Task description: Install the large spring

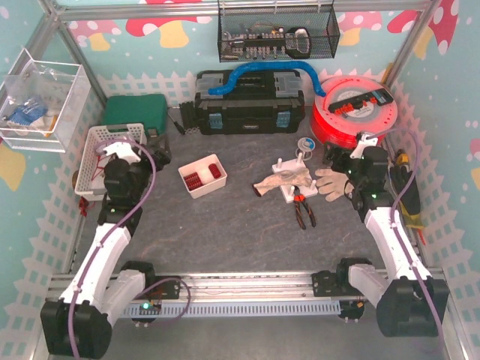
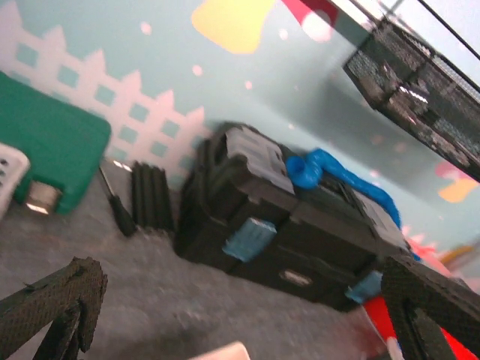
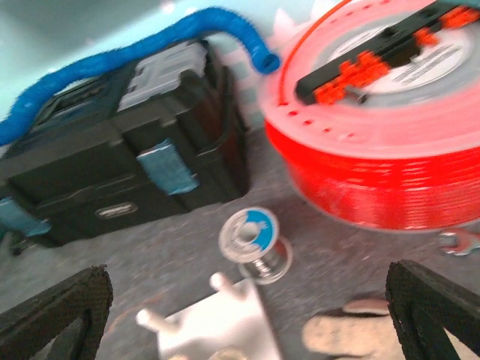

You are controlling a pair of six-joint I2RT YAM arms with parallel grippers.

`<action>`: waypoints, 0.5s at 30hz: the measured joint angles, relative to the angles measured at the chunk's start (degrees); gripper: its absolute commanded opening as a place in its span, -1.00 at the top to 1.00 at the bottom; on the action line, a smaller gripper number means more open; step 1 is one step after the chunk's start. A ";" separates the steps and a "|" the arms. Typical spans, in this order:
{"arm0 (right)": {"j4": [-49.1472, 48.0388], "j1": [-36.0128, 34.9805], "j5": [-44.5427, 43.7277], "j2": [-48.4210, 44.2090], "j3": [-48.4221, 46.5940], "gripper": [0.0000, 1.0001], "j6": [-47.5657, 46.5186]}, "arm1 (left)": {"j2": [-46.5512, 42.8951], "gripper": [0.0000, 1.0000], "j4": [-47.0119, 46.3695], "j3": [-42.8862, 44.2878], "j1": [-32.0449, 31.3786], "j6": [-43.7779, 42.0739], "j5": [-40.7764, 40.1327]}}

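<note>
A white fixture with upright pegs stands mid-table; its corner and two pegs show in the right wrist view. A small white bin holds red springs; I cannot tell which is the large one. My left gripper is open and empty, raised over the left of the table, left of the bin; its fingers stand wide apart. My right gripper is open and empty, raised right of the fixture; its fingers stand wide apart.
A black toolbox with a blue hose, a red cable reel, a green case and a white basket line the back and left. Pliers, work gloves and a solder spool lie by the fixture.
</note>
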State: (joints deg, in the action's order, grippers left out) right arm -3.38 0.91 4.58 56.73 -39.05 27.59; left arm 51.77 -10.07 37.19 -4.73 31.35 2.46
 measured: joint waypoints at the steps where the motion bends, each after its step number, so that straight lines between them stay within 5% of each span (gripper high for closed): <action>1: 0.48 0.00 1.70 -0.33 0.09 -0.97 0.55 | -1.16 -0.98 0.15 -1.16 0.00 0.94 1.70; 7: 2.82 -1.99 9.55 0.83 0.20 -0.97 1.60 | -1.99 -0.98 -0.20 -5.27 -2.01 3.63 10.69; 15: 7.58 -16.22 8.22 4.96 -0.02 -0.76 -4.15 | 7.21 -0.98 -2.43 -4.81 -22.56 -1.27 6.91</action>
State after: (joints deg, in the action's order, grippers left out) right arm 4.21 -15.31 12.80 61.69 -39.07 23.44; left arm 58.98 -12.49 32.38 -27.29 30.09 9.37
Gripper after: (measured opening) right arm 0.946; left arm 0.992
